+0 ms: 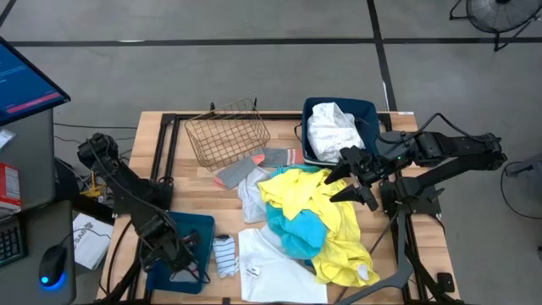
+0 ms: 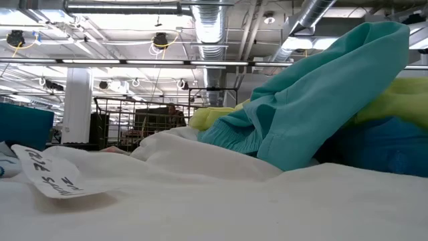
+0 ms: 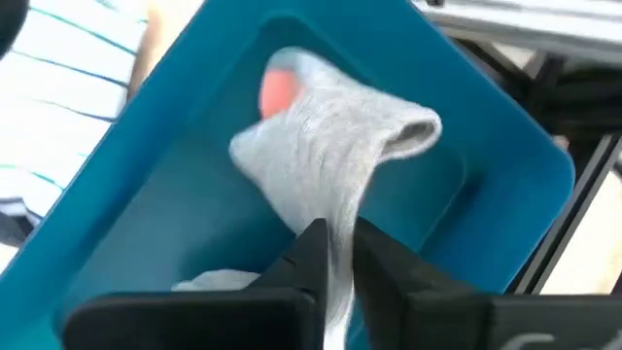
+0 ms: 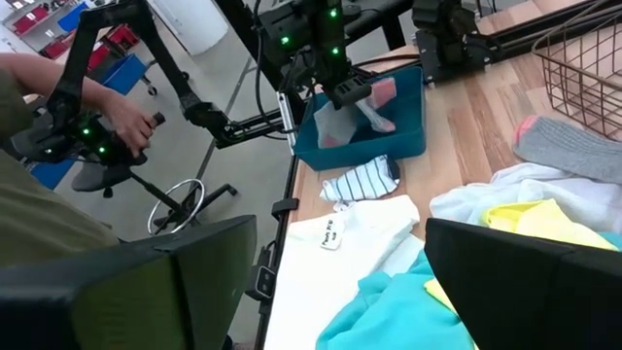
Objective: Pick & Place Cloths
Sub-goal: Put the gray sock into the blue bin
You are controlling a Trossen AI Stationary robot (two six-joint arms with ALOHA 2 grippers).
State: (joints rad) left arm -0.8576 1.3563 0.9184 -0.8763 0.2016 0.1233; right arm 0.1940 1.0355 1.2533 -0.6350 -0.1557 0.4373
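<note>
My left gripper [image 1: 179, 247] [image 3: 335, 255] hangs over the blue bin [image 1: 182, 254] [image 3: 486, 146] at the table's near left corner, shut on a grey sock [image 3: 330, 146] [image 4: 367, 109] with a coral tip. My right gripper [image 1: 345, 185] [image 4: 330, 233] is open and hovers over the far right of the cloth pile. That pile holds a yellow garment [image 1: 326, 212], a teal one [image 1: 296, 229] [image 2: 321, 100] and white ones [image 1: 279, 263] [image 2: 200, 187]. A striped sock [image 1: 224, 254] [image 4: 360, 180] lies beside the blue bin. Grey and coral socks [image 1: 254, 165] lie near the basket. My left gripper pinches the grey sock between its two fingers, on a narrow stretch of it [image 3: 337, 222]. The fingers come from above, pointing down. The sock hangs below them into the blue bin, its coral-tipped end [image 3: 282, 92] lowest. Whether that end rests on the bin's floor, I cannot tell.
A copper wire basket [image 1: 229, 135] stands at the far middle. A dark blue bin [image 1: 368, 114] at the far right holds a white cloth [image 1: 332, 127]. Another pale cloth [image 3: 214, 282] lies in the left bin. A person [image 4: 39, 194] stands beyond the table's near side.
</note>
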